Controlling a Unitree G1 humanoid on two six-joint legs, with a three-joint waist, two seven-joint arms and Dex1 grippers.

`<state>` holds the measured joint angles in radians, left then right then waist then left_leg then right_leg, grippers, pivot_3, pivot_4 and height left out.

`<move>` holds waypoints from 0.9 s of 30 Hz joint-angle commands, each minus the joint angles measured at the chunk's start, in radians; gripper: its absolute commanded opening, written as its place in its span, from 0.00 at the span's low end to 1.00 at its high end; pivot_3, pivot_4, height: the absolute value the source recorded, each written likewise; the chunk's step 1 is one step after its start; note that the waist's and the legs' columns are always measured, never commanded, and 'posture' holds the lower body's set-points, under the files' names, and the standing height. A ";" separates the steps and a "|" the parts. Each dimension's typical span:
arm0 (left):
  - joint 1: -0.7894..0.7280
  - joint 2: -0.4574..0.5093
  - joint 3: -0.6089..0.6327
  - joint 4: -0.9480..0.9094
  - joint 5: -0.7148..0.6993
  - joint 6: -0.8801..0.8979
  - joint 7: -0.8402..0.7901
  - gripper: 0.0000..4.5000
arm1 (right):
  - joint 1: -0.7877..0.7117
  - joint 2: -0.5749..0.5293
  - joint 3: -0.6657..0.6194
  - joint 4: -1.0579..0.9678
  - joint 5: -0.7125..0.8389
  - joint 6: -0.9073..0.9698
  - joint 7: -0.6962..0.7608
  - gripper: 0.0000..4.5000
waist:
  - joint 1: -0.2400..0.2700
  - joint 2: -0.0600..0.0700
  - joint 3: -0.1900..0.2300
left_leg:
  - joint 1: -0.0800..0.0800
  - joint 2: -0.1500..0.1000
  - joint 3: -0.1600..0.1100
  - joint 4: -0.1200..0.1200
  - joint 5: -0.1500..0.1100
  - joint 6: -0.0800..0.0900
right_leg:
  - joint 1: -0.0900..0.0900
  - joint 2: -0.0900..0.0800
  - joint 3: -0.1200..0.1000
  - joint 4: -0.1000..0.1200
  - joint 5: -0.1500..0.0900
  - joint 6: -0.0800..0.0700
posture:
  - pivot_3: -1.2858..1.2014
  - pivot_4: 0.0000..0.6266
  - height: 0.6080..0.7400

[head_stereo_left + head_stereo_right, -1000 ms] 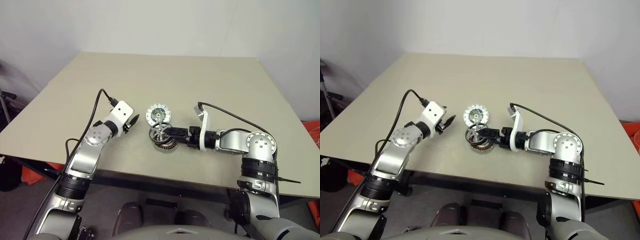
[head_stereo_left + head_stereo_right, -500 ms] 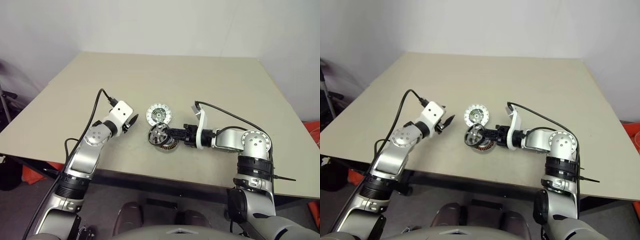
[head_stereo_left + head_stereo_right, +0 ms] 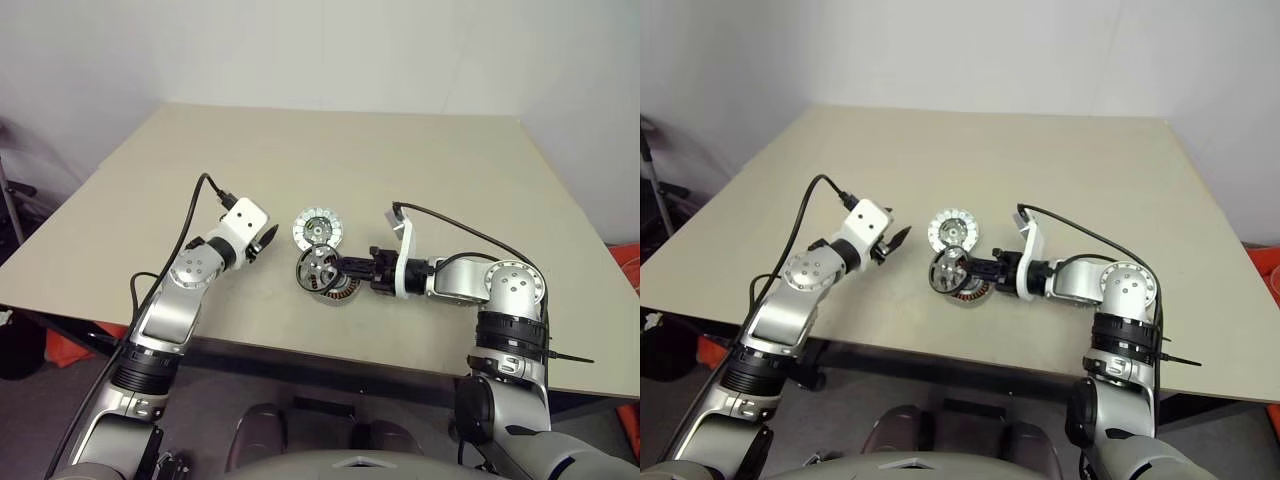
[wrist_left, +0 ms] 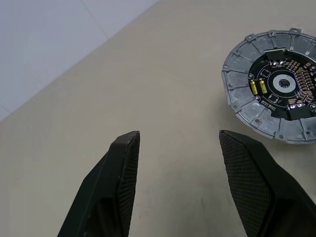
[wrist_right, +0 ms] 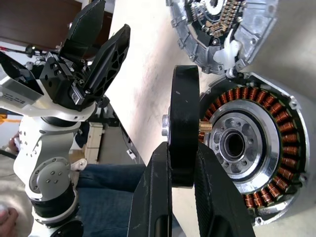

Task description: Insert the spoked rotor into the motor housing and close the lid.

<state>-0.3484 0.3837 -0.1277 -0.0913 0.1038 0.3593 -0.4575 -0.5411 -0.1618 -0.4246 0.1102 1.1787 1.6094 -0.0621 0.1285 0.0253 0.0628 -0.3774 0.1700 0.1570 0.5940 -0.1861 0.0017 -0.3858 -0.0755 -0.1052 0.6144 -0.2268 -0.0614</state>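
Copper-wound motor housing (image 5: 252,153) on table; right gripper (image 5: 177,165) clamps spoked rotor (image 5: 183,123) roughly level above it — lid (image 4: 274,91) at 12 o'clock, left gripper (image 4: 180,148) open, empty.

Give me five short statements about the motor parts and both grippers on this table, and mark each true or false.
1. The right gripper is shut on the spoked rotor, held roughly level. True.
2. The spoked rotor already sits flat inside the motor housing. False: it is held roughly level above the housing, leaving the copper windings and silver hub exposed.
3. The lid lies on the table beside the motor housing. True.
4. The left gripper holds the lid. False: its fingers are open and empty, short of the lid.
5. The lid covers the housing. False: the housing is uncovered.
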 commanded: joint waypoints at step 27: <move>0.023 0.032 -0.031 -0.009 0.024 -0.040 -0.001 0.60 | -0.011 -0.036 -0.010 0.091 0.310 -0.048 -0.147 0.07 | -0.002 0.000 0.000 | 0.000 0.000 0.000 0.000 0.000 0.000 | 0.000 0.000 0.000 0.000 0.000 0.000 | 0.52 0.00 1.00</move>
<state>-0.3190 0.4101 -0.1601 -0.0765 0.1192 0.3440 -0.4621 -0.5196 -0.1943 -0.4212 0.2074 1.4253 1.5748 -0.1955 0.1262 0.0253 0.0628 -0.3773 0.1702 0.1569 0.5939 -0.1860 0.0015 -0.3861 -0.0755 -0.1052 0.6142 -0.2267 -0.0613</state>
